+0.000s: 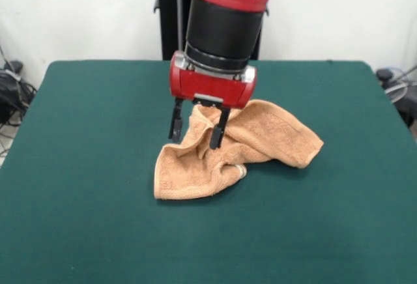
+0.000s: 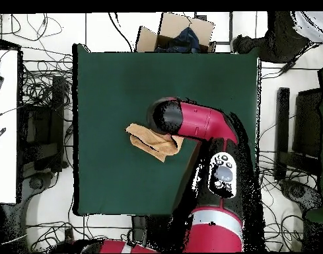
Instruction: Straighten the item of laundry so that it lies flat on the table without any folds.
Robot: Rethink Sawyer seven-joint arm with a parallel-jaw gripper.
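Gripper fingers are spread open over the rumpled towel, whose middle is hidden overhead by the arm.

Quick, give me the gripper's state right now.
Gripper: open, fingers spread in the air above the towel, not closed on it.
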